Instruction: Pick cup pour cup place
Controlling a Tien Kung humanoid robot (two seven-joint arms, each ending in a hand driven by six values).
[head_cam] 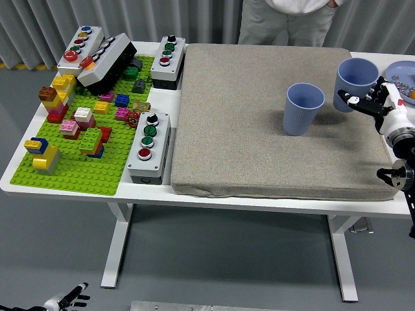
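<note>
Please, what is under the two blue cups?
Left cup stands on the grey mat, which covers the white table. The right cup, held by the right robot hand, hides whatever is below its base.

Robot lab: button boxes [148, 146], brick baseplate [84, 170].

**Even overhead light, sharp picture**

I see a bright, evenly lit scene with no dim corners. Light falls from above: the two blue cups [303, 108] cast short, soft shadows onto the grey mat [272, 123], and the table [84, 186] throws a faint, diffuse shadow on the floor. The white tabletop edges look bright but not blown out. I find no glare on the button boxes [150, 146]. Focus is crisp throughout, with no motion blur. Straight edges stay nearly straight toward the borders.
</note>
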